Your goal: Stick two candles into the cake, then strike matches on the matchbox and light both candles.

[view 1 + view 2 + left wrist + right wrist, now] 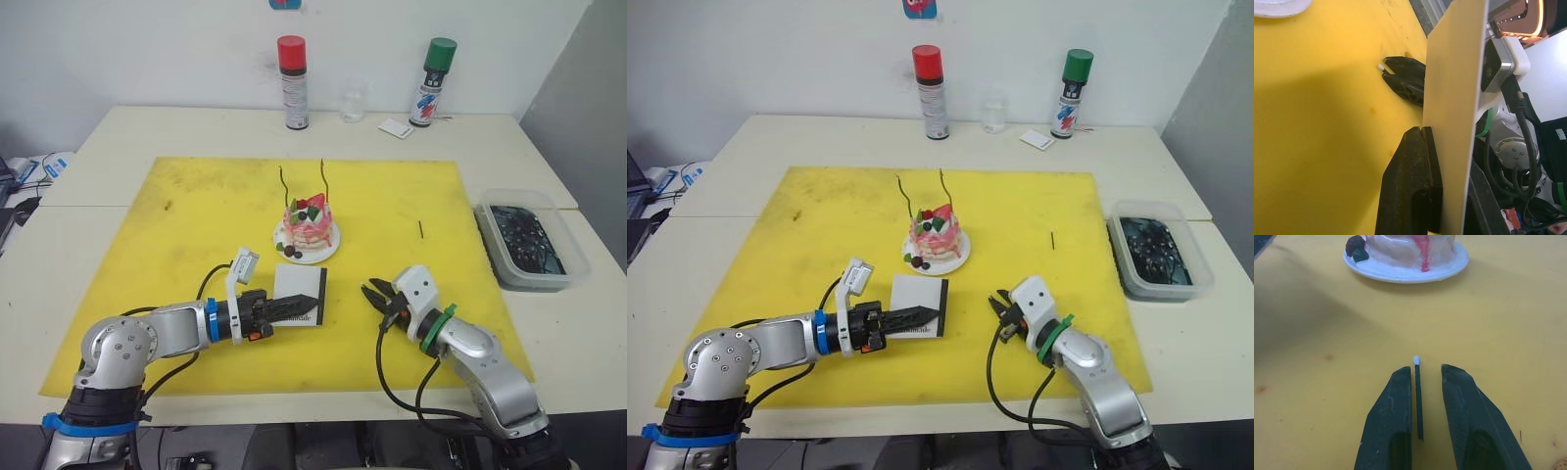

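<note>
the table point(98, 157) carries a big yellow mat point(196, 211), and near the mat's middle sits the cake point(308, 227) on its small white plate, with both candles point(284, 184) already standing upright in its top, unlit. just in front of the cake the left gripper point(299, 307) has its fingers clamped on the matchbox point(300, 290), holding it up on edge; in the left wrist view the flat card face stands right against the near finger. the box looks light and stiff but thin-walled, so a firm pinch across the flat faces, clear of the striking strip, seems the safest hold. to the right, near it, the right gripper point(1422, 418) has its fingers narrowly apart with a match point(1418, 396) lying between them, its pale head pointing toward the cake; whether the match is truly pinched i cannot tell. it looks very light, thin and easy to snap or twist, so it is best held low on the shaft with the head well clear. a second match point(420, 229) lies on the mat well off to the right of the cake.
</note>
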### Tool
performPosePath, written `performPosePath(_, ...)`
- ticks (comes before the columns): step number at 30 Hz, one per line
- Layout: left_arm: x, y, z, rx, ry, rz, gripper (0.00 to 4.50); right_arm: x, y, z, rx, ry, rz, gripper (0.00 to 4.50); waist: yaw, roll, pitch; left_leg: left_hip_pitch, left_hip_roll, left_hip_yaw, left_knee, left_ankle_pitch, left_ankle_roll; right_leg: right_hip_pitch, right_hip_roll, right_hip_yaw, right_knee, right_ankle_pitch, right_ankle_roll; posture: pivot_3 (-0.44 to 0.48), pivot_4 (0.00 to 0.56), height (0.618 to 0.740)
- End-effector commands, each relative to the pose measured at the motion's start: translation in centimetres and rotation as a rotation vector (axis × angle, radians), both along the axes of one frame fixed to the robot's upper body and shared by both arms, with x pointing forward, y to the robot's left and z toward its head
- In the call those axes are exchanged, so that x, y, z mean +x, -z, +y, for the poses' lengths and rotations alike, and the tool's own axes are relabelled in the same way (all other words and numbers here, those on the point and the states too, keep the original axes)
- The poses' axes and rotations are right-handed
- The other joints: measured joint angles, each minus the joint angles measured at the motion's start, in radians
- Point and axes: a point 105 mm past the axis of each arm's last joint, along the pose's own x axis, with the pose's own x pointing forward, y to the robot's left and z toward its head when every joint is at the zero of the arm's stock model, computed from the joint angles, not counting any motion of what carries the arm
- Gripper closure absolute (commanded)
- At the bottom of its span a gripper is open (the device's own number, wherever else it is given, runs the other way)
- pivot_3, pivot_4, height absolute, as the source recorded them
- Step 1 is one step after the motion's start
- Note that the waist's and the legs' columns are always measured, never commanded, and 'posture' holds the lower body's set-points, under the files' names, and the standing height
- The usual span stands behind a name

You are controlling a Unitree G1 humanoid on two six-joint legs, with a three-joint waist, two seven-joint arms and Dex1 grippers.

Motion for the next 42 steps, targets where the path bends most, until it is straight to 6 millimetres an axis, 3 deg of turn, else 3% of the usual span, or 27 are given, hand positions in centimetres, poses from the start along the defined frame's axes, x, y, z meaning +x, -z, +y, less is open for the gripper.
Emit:
performPosePath(1, 0.2, -0.6, 0.4, -0.005, -0.010, -0.025, 4.50, -0.2, 1.1, -0.3, -0.022, 0.023, 0.049, 4.09, 0.000, 0.000, 0.000, 0.000, 0.000, 0.000, 0.000, 0.000, 0.000, 0.000, 0.000, 0.000, 0.000, 0.000, 0.000, 0.000, 0.150, 0.740)
performPosePath(2, 0.1, -0.6, 0.4, -0.004, -0.009, -0.025, 4.50, -0.2, 1.2, -0.4, -0.021, 0.030, 0.057, 4.42, 0.000, 0.000, 0.000, 0.000, 0.000, 0.000, 0.000, 0.000, 0.000, 0.000, 0.000, 0.000, 0.000, 0.000, 0.000, 0.000, 0.150, 0.740)
performPosePath(3, 0.1, -0.5, 0.4, -0.004, -0.010, -0.024, 4.50, -0.3, 1.2, -0.4, -0.014, 0.028, 0.060, 4.47, 0.000, 0.000, 0.000, 0.000, 0.000, 0.000, 0.000, 0.000, 0.000, 0.000, 0.000, 0.000, 0.000, 0.000, 0.000, 0.000, 0.150, 0.740)
performPosePath(11, 0.2, -0.5, 0.2, -0.014, -0.013, -0.021, 4.50, -0.4, -0.8, 0.1, 0.038, -0.010, 0.014, 4.47, 0.000, 0.000, -0.001, 0.000, 0.000, 0.000, 0.000, 0.000, 0.000, 0.000, 0.000, 0.000, 0.000, 0.000, 0.000, 0.000, 0.150, 0.740)
performPosePath(17, 0.4, -1.5, -0.2, -0.036, 0.044, -0.073, 4.50, -1.4, -7.7, 0.6, -0.055, -0.201, -0.195, 4.47, 0.000, 0.001, 0.000, 0.000, 0.000, 0.001, 0.000, 0.000, 0.000, 0.000, 0.000, 0.000, 0.000, 0.000, 0.000, 0.000, 0.150, 0.740)
performPosePath(21, 0.9, -2.5, -0.6, -0.044, 0.099, -0.113, 4.50, -3.0, -10.6, 1.5, -0.186, -0.391, -0.305, 4.47, 0.001, 0.001, 0.000, 0.000, 0.000, -0.001, 0.000, 0.000, 0.000, 0.000, 0.000, -0.001, 0.000, 0.000, 0.000, 0.000, 0.150, 0.740)
performPosePath(27, 1.3, -3.1, -1.3, -0.041, 0.163, -0.145, 4.50, -3.9, -10.6, 2.4, -0.399, -0.586, -0.347, 4.47, 0.001, 0.001, 0.001, -0.003, 0.000, -0.001, -0.001, 0.000, 0.001, -0.001, 0.000, -0.001, -0.004, 0.000, 0.000, 0.000, 0.150, 0.740)
performPosePath(42, 1.1, -3.2, -1.3, -0.032, 0.184, -0.156, 4.50, -2.8, -9.8, 3.1, -0.433, -0.553, -0.321, 4.47, 0.001, 0.001, 0.001, -0.004, 0.000, -0.002, -0.001, 0.000, 0.001, -0.001, 0.000, -0.002, -0.004, 0.000, 0.000, 0.000, 0.150, 0.740)
